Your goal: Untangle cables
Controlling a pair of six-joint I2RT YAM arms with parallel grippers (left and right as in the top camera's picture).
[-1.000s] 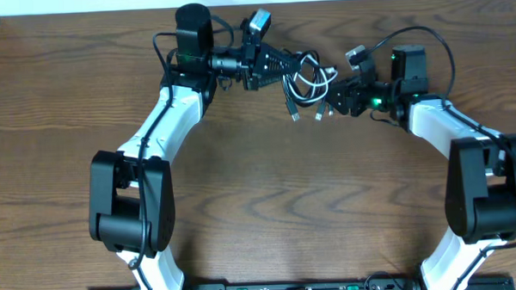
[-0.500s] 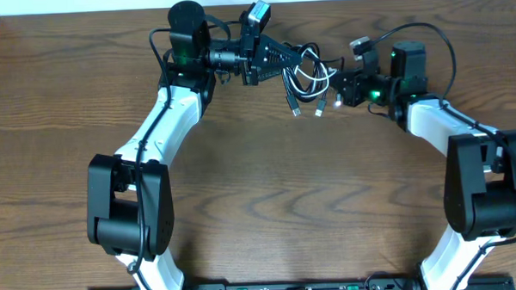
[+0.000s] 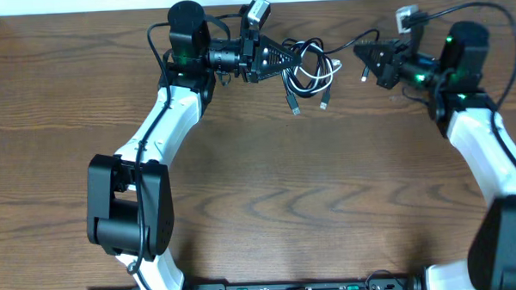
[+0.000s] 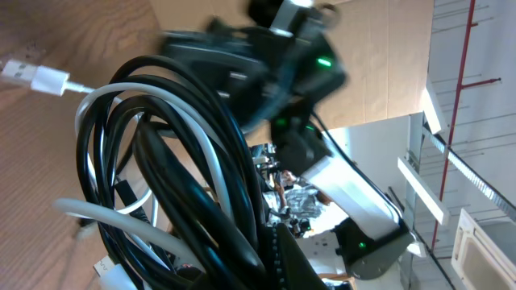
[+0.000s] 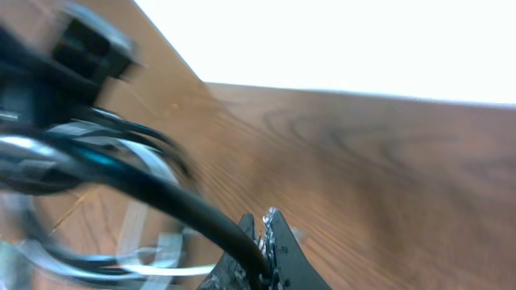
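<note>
Fingers (image 5: 286,258) of the right gripper (image 3: 365,57) pinched the black cable (image 5: 161,197), holding it in a slack arc toward three o'clock; the left gripper (image 3: 279,58), clamped shut, anchored the cable bundle (image 3: 307,70) at twelve o'clock.

Overhead evenly lit and sharp across the wooden table (image 3: 269,205); right wrist motion-blurred, cables (image 5: 165,201) smeared, blown-out white beyond the table's far edge; left wrist background soft.

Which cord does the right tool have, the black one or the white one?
The thin black cord: it runs straight into the right tool, between its shut tips. The thin white cord only loops beside it, not gripped by that tool.
</note>
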